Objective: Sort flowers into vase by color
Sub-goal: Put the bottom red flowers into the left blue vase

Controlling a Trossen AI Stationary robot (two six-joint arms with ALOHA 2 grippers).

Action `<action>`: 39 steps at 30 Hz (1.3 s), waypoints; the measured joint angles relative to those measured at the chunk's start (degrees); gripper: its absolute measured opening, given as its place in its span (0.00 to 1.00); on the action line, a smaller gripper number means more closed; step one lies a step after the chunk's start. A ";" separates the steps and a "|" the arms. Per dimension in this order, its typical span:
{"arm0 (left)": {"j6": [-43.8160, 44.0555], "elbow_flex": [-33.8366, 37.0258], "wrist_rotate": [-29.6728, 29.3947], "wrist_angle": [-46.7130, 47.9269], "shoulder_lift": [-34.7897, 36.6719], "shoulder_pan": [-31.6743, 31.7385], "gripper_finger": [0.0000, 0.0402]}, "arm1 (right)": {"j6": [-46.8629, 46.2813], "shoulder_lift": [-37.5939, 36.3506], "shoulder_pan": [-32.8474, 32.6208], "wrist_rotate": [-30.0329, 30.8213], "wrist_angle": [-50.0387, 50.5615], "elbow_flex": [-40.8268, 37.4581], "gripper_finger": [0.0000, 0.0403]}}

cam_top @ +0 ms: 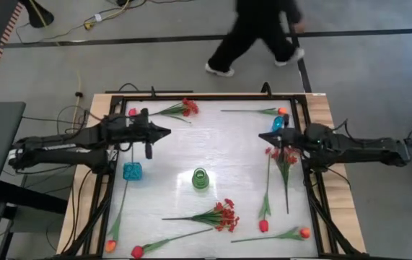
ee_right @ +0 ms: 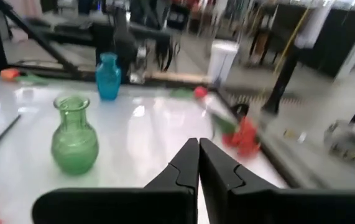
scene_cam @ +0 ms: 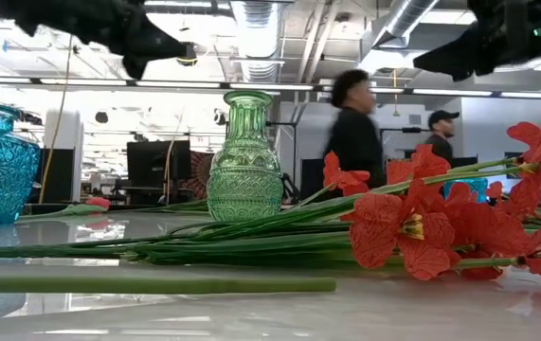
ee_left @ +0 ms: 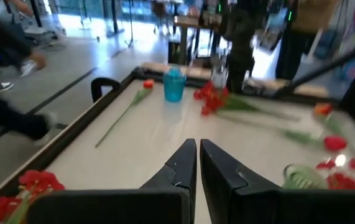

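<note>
My right tool point(cam_top: 263, 136) hovers pinched together and empty, right of the green vase point(cam_top: 201, 178). The red spray point(cam_top: 283, 156) lies just below it, stem running toward the table's near edge. Right arm is nearer; left tool point(cam_top: 167, 132) is also closed.

Tabletop point(cam_top: 213, 148): broad bare stretch through the middle, from the far edge down to the green vase point(cam_top: 200, 178); passable from either side.

Green vase: upright, alone at centre front; free room on every side.

Blue vase, left point(cam_top: 132, 171): upright near the left edge, just under the left arm.

Blue vase, right point(cam_top: 278, 122): beside the right gripper point(cam_top: 262, 136), partly hidden.

Red spray point(cam_top: 224, 215): lying in front of the green vase, stem across the near lane.

Tulips point(cam_top: 263, 225) and stems: scattered along the near edge and right side, narrowing access there.

Far corners: a red spray point(cam_top: 188, 107) left, an orange tulip point(cam_top: 282, 110) right.
</note>
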State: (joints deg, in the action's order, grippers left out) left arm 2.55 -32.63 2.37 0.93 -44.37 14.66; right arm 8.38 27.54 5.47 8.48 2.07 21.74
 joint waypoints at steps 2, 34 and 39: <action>-2.15 -1.94 -0.02 1.92 -2.88 0.00 0.02 | -3.22 3.60 -1.08 1.08 6.08 4.32 0.13; -9.94 -4.10 0.17 4.46 -8.86 0.00 0.26 | 6.92 40.24 -28.67 -4.46 41.30 19.98 0.45; -9.95 -4.10 1.35 4.02 -8.86 0.00 0.26 | 8.66 45.18 -31.95 -3.58 41.39 19.98 0.47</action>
State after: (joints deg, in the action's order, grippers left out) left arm -7.40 -36.73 3.72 4.95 -53.23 14.66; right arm 17.04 72.73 -26.48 4.91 43.46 41.71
